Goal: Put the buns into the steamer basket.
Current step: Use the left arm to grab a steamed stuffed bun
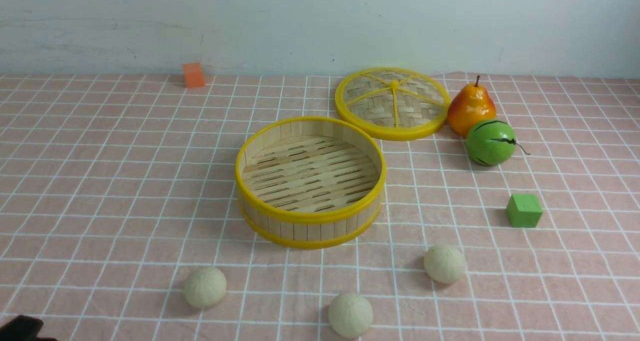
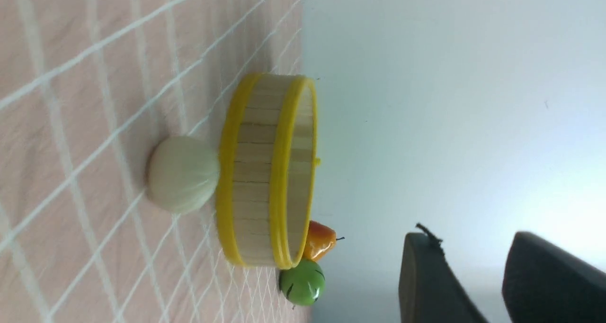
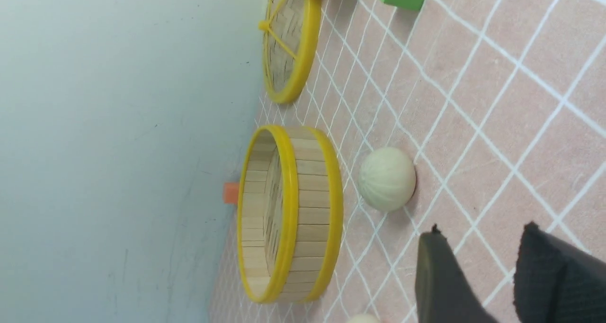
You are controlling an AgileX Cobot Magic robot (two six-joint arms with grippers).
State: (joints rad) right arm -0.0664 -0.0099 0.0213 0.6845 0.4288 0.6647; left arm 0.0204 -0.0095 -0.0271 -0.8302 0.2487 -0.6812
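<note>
The steamer basket (image 1: 307, 229) stands empty at the table's middle. Three cream buns lie on the cloth in front of it: one at front left (image 1: 204, 287), one at front centre (image 1: 350, 315), one at front right (image 1: 444, 264). My left gripper (image 2: 468, 240) is open and empty, raised off the cloth; its view shows the left bun (image 2: 182, 174) in front of the basket wall (image 2: 258, 171). Only a dark bit of it (image 1: 20, 328) shows in the front view. My right gripper (image 3: 483, 228) is open and empty, raised off the cloth, out of the front view.
The woven lid (image 1: 393, 103) lies behind the basket to the right. A pear (image 1: 471, 108), a green striped ball (image 1: 490, 142) and a green cube (image 1: 523, 210) sit at the right. An orange block (image 1: 193, 75) stands at the back left by the wall.
</note>
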